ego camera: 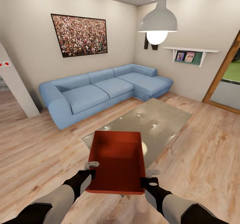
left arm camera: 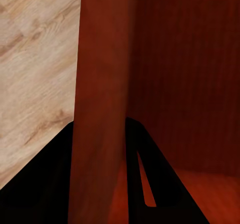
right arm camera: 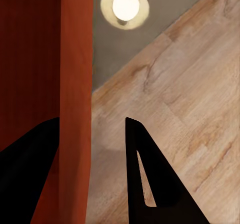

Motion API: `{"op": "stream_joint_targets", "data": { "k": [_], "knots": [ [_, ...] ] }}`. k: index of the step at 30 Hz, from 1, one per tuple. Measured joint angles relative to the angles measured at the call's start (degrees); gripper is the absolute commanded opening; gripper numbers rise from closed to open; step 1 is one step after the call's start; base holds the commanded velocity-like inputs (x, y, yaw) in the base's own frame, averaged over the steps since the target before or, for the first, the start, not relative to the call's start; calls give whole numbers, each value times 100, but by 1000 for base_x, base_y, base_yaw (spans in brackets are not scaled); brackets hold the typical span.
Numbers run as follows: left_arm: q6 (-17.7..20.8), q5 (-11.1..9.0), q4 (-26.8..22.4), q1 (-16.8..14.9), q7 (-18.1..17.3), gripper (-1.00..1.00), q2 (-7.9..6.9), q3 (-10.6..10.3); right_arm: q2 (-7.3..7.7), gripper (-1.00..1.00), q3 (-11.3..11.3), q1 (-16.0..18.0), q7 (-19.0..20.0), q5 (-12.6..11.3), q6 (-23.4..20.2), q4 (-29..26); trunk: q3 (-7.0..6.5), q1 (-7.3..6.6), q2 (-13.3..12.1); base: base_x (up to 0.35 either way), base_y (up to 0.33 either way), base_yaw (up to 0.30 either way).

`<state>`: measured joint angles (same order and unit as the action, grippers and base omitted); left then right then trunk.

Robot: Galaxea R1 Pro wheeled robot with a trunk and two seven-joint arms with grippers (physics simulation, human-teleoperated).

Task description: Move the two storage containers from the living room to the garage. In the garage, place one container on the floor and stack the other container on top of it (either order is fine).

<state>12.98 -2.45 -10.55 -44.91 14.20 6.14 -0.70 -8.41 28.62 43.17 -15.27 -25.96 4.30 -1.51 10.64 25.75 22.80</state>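
Head view: storage container, walls straddled by left gripper clamped and right gripper slack; right-side slip risk.

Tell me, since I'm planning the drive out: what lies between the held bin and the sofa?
In the head view, a shiny grey rug lies between the orange bin and the blue sofa, then bare wood floor.
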Motion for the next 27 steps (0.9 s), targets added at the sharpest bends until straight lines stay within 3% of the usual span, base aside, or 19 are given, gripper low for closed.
{"op": "stream_joint_targets", "data": {
  "k": [27],
  "knots": [
    [-13, 2, -2, 0, 5, -100, 10, 2, 13, -100, -2, -1, 11, 5, 12, -5, 0, 0, 0, 0, 0, 288]
  ]
}}
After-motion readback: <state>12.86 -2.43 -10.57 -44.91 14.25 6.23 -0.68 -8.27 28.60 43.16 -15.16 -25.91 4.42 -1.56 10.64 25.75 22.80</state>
